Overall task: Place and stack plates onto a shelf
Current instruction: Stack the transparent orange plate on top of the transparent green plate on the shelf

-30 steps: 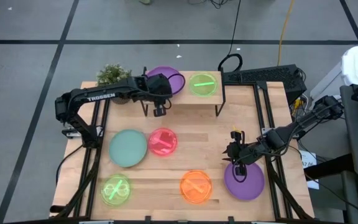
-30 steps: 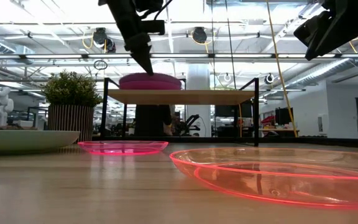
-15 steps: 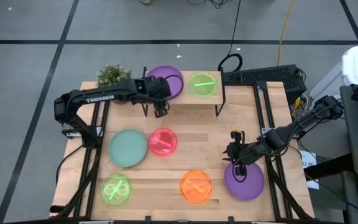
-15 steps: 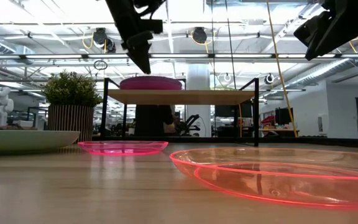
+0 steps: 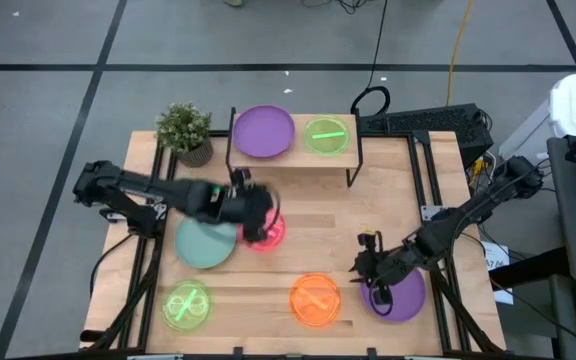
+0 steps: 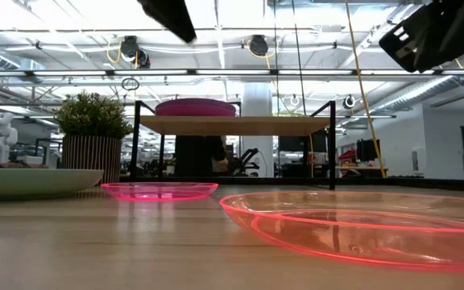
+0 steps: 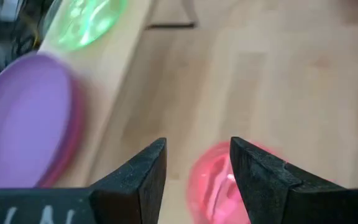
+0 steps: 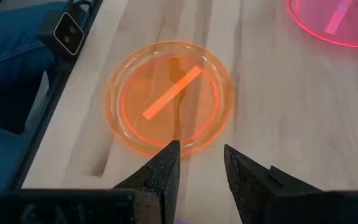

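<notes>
The shelf stands at the far side. On it lies a purple plate on a magenta one, beside a lime-green plate. Flat on the table lie a teal plate, a pink plate, a lime-green plate, an orange plate and a purple plate. My left gripper hangs open above the pink plate. My right gripper is open over the left rim of the near purple plate, facing the orange plate.
A potted plant stands at the table's far left corner, beside the shelf. A keyboard and cables lie beyond the far right corner. Bare wood shows between the shelf and the plates. Blue cloth shows past the near edge.
My left gripper has drawn away from the shelf's front edge toward the near side and now hangs over the pink plate; the purple plate has stayed on the shelf. My right gripper has shifted slightly toward the near left, closer to the orange plate.
</notes>
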Controlling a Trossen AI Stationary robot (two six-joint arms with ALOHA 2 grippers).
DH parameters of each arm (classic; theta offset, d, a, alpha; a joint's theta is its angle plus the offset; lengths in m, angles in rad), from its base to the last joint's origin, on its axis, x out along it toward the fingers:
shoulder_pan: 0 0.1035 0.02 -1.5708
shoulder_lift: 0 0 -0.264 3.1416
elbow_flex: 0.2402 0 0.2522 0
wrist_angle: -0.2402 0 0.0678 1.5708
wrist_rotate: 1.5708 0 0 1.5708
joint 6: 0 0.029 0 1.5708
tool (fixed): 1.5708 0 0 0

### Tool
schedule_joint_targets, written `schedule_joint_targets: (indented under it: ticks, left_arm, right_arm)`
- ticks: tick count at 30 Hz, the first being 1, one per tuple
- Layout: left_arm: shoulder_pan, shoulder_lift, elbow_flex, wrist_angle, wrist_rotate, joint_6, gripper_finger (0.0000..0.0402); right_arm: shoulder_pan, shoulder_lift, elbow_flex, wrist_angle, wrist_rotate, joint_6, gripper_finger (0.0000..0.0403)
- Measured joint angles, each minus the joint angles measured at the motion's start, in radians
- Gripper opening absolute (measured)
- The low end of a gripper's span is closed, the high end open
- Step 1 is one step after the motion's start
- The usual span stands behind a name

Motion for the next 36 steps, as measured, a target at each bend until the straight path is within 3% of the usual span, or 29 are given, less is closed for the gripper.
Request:
schedule_joint_targets:
  ticks: [8, 14, 25, 36]
  left_arm:
    - [-0.253, 0.011, -0.001, -0.002, -0.132, -0.105, 0.0182]
    - [-0.363, 0.011, -0.014, 0.012, -0.152, -0.188, 0.0181]
    - [-0.399, 0.012, -0.245, 0.168, -0.141, -0.194, 0.0181]
    - [-0.398, 0.012, -0.252, 0.205, -0.125, -0.214, 0.0181]
  right_arm:
    - [0.088, 0.203, 0.095, 0.080, 0.025, 0.030, 0.0110]
    - [0.115, 0.357, 0.213, 0.063, 0.005, -0.038, 0.0110]
    - [0.168, 0.564, 0.342, -0.027, -0.034, -0.155, 0.0110]
    - [0.167, 0.587, 0.338, -0.027, 0.007, -0.370, 0.0109]
